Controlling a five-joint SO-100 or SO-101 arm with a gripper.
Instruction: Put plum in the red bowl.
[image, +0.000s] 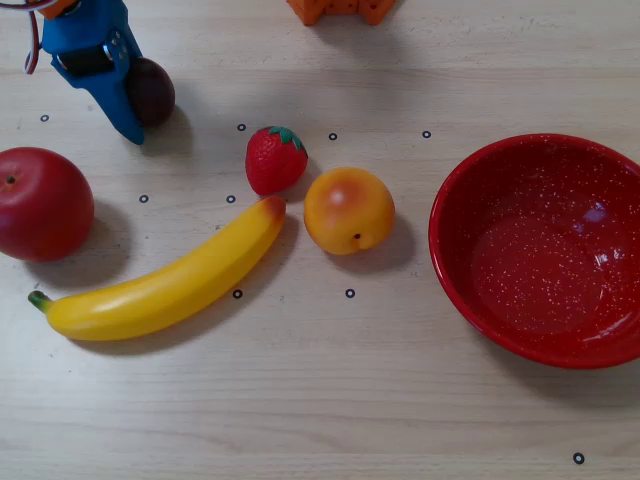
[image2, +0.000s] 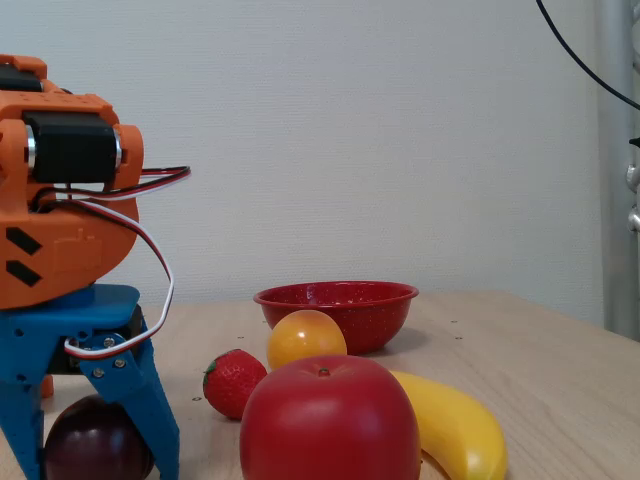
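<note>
The plum (image: 153, 91) is a small dark purple fruit at the top left of the overhead view. My blue and orange gripper (image: 136, 97) stands over it, and one blue finger (image: 122, 108) runs along the plum's left side there. In the fixed view the plum (image2: 95, 452) sits low between the two blue fingers (image2: 155, 425), which press on both its sides, so the gripper (image2: 97, 472) is shut on it. The red bowl (image: 540, 250), speckled white and with nothing in it, stands at the right edge; in the fixed view the bowl (image2: 336, 312) is far back.
A red apple (image: 42, 203) lies at the left edge, with a yellow banana (image: 165, 285) below the plum's spot. A strawberry (image: 274, 158) and an orange fruit (image: 348, 210) lie between the plum and the bowl. An orange base part (image: 338, 9) sits at the top edge.
</note>
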